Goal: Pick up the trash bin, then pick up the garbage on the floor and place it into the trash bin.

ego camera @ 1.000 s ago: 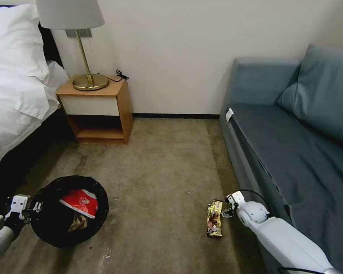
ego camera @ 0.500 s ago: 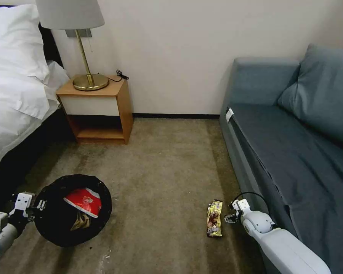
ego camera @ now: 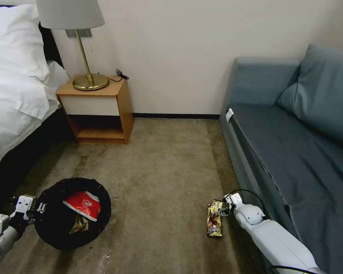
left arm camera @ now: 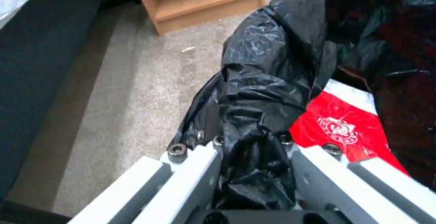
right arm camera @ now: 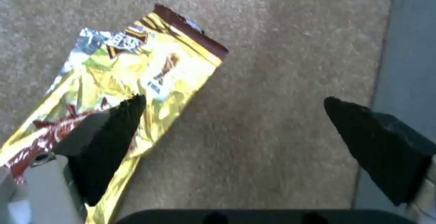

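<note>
1. My left gripper (ego camera: 38, 208) sits low on the left, its fingers clamped on the bag-covered rim of the trash bin (ego camera: 53, 228) — in the wrist view the black bag (left arm camera: 263, 91) is bunched tight between them.
2. Inside the bin I see a red snack packet (ego camera: 82, 204) and a brown scrap beneath it.
3. My right gripper (right arm camera: 231, 121) hangs just above the carpet (ego camera: 164, 171) beside the sofa (ego camera: 293, 152), spread wide with nothing in it.
4. The gold wrapper (ego camera: 215, 219) lies flat on the carpet — one black fingertip (right arm camera: 118, 118) hangs over its edge, the other sits over bare carpet near the sofa base.
</note>
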Controlling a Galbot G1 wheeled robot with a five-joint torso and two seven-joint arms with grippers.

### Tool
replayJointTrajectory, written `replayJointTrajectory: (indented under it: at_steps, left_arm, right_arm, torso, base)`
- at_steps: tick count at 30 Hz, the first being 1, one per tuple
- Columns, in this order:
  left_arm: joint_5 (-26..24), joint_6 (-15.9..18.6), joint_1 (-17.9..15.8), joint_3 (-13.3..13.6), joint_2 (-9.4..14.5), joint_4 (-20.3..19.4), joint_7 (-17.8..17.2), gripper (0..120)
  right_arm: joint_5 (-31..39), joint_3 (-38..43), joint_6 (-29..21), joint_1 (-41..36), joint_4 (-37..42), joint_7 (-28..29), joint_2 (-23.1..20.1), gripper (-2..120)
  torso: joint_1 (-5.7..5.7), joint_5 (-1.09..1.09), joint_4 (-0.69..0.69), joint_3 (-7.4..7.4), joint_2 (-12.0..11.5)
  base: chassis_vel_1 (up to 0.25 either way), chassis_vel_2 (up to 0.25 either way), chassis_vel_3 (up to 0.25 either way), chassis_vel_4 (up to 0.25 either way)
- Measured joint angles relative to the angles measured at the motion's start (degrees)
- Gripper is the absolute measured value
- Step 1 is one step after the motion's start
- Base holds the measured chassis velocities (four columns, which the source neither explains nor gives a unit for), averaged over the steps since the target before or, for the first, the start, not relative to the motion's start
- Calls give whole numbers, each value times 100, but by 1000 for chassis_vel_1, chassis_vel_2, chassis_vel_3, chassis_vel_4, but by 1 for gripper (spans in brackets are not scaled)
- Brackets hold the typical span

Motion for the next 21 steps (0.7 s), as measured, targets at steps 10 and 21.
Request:
replayJointTrajectory:
  at_steps: [10, 21]
  left_arm:
    - [14, -1, 34, -20, -28, 10, 52, 2]
    - [-18, -41, 49, -40, 55, 52, 125, 2]
  right_arm:
    - [-559, 38, 302, 256, -560, -231, 486, 100]
    - [-690, 119, 462, 269, -751, -335, 681, 100]
  torso:
    - [0, 0, 2, 0, 0]
    - [0, -1, 2, 0, 0]
  base:
    - [0, 0, 0, 0]
    - [0, 0, 0, 0]
